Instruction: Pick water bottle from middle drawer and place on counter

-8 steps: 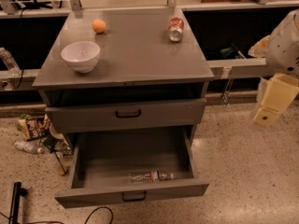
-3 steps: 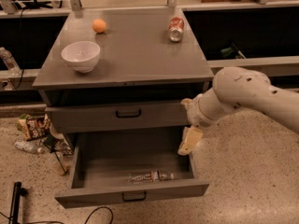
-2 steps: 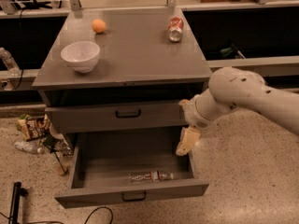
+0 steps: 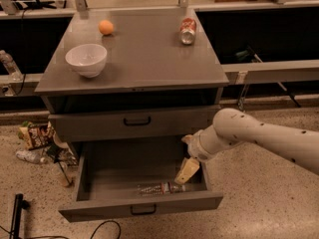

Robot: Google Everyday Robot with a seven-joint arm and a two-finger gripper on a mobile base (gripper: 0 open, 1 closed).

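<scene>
On the counter (image 4: 144, 63) you have the bowl (image 4: 87, 59) at the front left, a small ball (image 4: 105, 27) behind it, and a can (image 4: 188, 30) at the back right. Below a closed drawer (image 4: 99, 123), the middle drawer (image 4: 82, 180) stands pulled out toward you, and the water bottle (image 4: 160, 188) lies in it along the front wall, right of the middle. The gripper (image 4: 187, 171) hangs in the drawer at its right side, just behind the bottle's right end.

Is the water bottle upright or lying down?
On its side: the bottle lies flat in the open drawer, gripper just above it.
</scene>
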